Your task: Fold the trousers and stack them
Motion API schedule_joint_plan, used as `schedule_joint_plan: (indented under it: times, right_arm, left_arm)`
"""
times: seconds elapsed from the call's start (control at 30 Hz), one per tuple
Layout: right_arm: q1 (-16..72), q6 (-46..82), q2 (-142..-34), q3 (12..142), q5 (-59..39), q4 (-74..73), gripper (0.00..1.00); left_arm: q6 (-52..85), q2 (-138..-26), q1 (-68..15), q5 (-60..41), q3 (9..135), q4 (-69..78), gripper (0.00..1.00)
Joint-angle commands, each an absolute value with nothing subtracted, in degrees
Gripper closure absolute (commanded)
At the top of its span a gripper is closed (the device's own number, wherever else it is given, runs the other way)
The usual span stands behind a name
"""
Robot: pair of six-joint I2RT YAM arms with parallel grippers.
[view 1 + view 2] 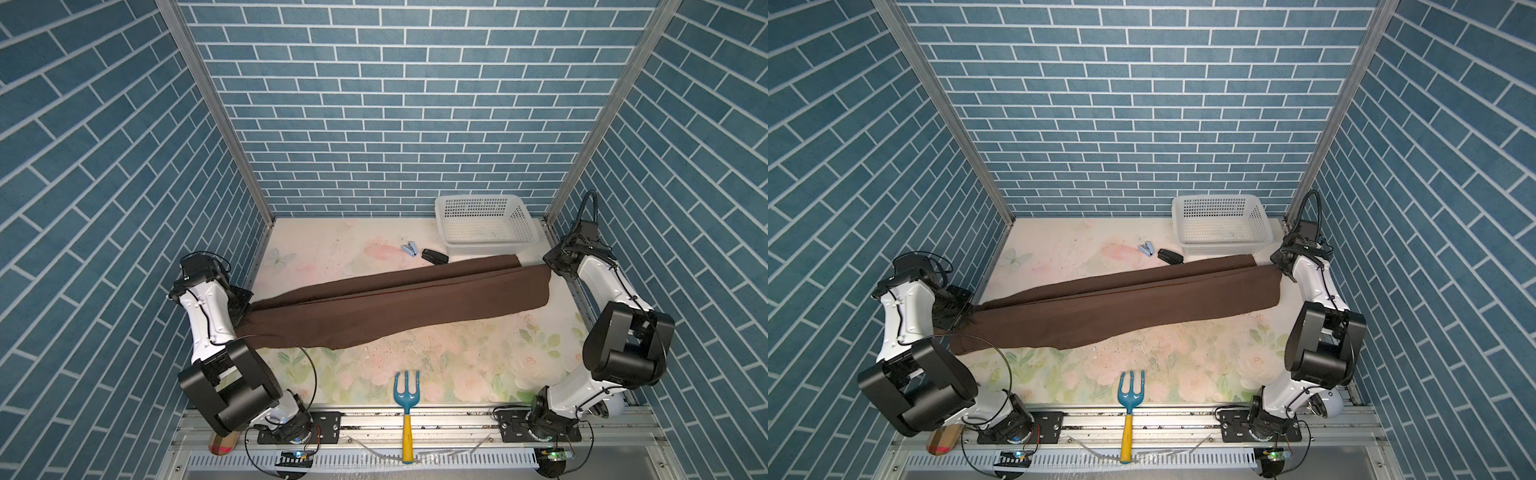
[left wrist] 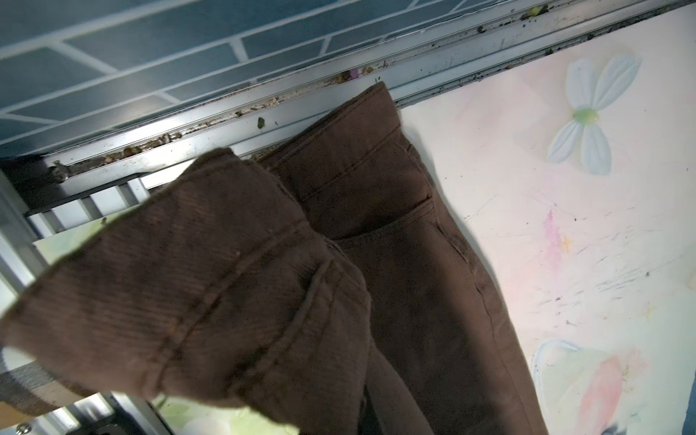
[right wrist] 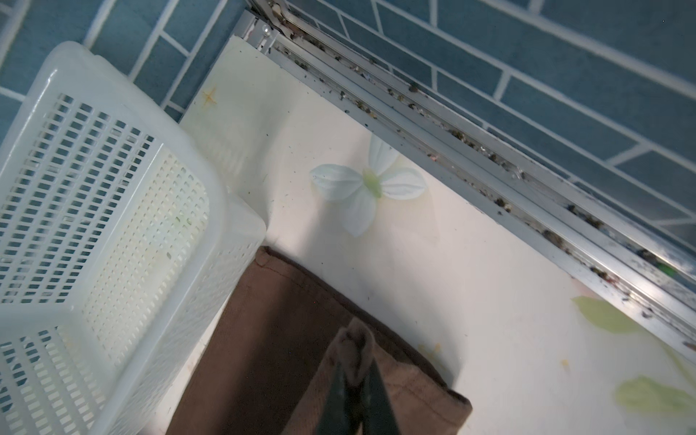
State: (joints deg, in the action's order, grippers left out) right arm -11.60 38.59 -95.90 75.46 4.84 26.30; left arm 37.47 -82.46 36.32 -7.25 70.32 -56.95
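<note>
Brown trousers (image 1: 395, 303), pinched in right claw (image 3: 356, 357) (hem)

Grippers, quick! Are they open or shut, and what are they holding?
The left gripper is shut on the trousers, waist end.
The right gripper is shut on the trousers, leg end.
</note>
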Motion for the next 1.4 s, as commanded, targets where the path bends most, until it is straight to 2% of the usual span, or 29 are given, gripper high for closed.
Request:
schedule_joint_plan:
  times: [0.0, 0.53, 0.57, 0.63, 0.7, 0.73, 0.77, 0.87, 0.97, 1.07, 1.2, 1.23, 1.37]
  right_arm:
    - [-13.16, 35.77, -98.4, 81.4, 16.96, 15.25, 1.0]
    - [-9.98, 34.89, -107.21, 82.77, 18.54, 13.48, 1.0]
    - [-9.84, 35.2, -107.38, 82.17, 18.54, 13.33, 1.0]
    - [-9.69, 35.66, -107.74, 81.16, 18.07, 12.98, 1.0]
    - [-9.5, 35.77, -108.06, 80.39, 17.44, 12.74, 1.0]
    - [-9.42, 35.77, -108.19, 80.12, 17.17, 12.72, 1.0]
    - [-9.4, 35.78, -108.32, 79.76, 16.82, 12.75, 0.92]
    - [-9.34, 35.71, -107.57, 78.32, 15.92, 13.03, 0.75]
    - [-9.39, 35.68, -105.53, 76.04, 15.72, 13.28, 0.64]
    - [-9.33, 35.42, -102.75, 73.85, 15.82, 13.97, 0.62]
    - [-9.04, 35.52, -96.24, 69.02, 15.47, 14.44, 0.63]
    - [-8.72, 35.43, -94.51, 67.46, 15.34, 14.34, 0.67]
    - [-5.34, 35.11, -89.29, 61.31, 13.73, 14.21, 0.95]
  left_arm:
    - [36.0, -84.33, 36.45, 1.1, 73.35, -46.89, 1.0]
    - [36.25, -92.85, 31.96, 5.37, 75.4, -47.03, 1.0]
    - [36.47, -92.91, 31.99, 5.38, 74.75, -46.86, 0.97]
    - [36.91, -93.39, 31.82, 5.26, 73.58, -46.56, 0.82]
    - [37.1, -94.33, 31.82, 4.74, 72.95, -46.48, 0.56]
    - [37.3, -94.84, 31.74, 4.65, 73.03, -46.71, 0.47]
    - [37.36, -95.37, 31.73, 4.26, 73.23, -46.86, 0.38]
    - [37.4, -95.66, 30.93, 3.83, 74.68, -47.27, 0.23]
    - [37.27, -94.85, 29.79, 4.1, 76.76, -48.39, 0.18]
    - [36.71, -93.43, 28.37, 4.25, 78.69, -50.26, 0.18]
    - [35.86, -88.77, 25.4, 3.82, 76.71, -51.89, 0.26]
    - [35.77, -87.43, 24.37, 3.6, 75.28, -51.9, 0.3]
    - [36.57, -81.61, 18.8, 3.79, 66.32, -50.55, 0.4]
